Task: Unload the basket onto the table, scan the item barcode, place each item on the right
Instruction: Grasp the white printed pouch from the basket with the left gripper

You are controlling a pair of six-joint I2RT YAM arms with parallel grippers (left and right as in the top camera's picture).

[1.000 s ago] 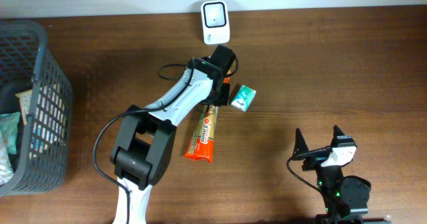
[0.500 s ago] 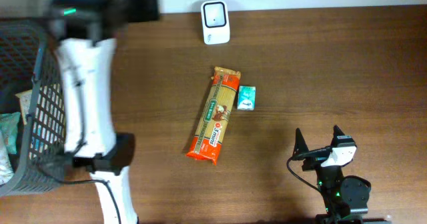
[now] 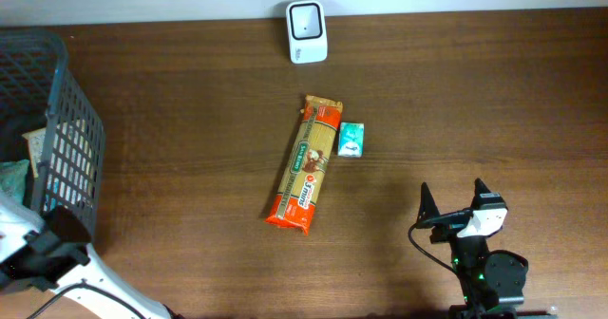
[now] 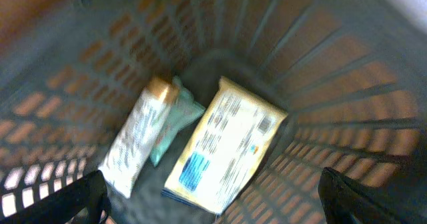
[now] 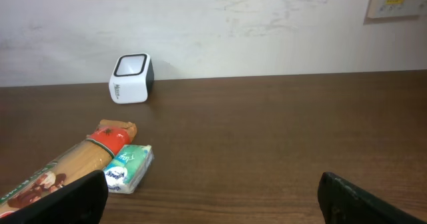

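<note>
The white barcode scanner (image 3: pixel 307 31) stands at the table's back edge and also shows in the right wrist view (image 5: pixel 131 79). A long orange pasta pack (image 3: pixel 306 164) lies mid-table with a small teal tissue pack (image 3: pixel 351 139) touching its right side. My left arm (image 3: pixel 43 253) is at the front left by the grey basket (image 3: pixel 57 139). My left gripper (image 4: pixel 213 207) hangs open over the basket's inside, above a yellow-white packet (image 4: pixel 223 144) and a white packet (image 4: pixel 137 141). At the front right, my right gripper (image 3: pixel 454 205) is open and empty, facing the pasta pack (image 5: pixel 67 167) and tissue pack (image 5: pixel 127 167).
The basket's mesh walls (image 4: pixel 320 71) are below the left gripper. A teal wrapper (image 4: pixel 170 121) lies between the two packets inside. Bare brown table (image 3: pixel 475 101) stretches to the right of the items.
My left gripper has opened and left the top end of the pasta pack. The arm swung left across the table to the basket. The right arm has not moved.
</note>
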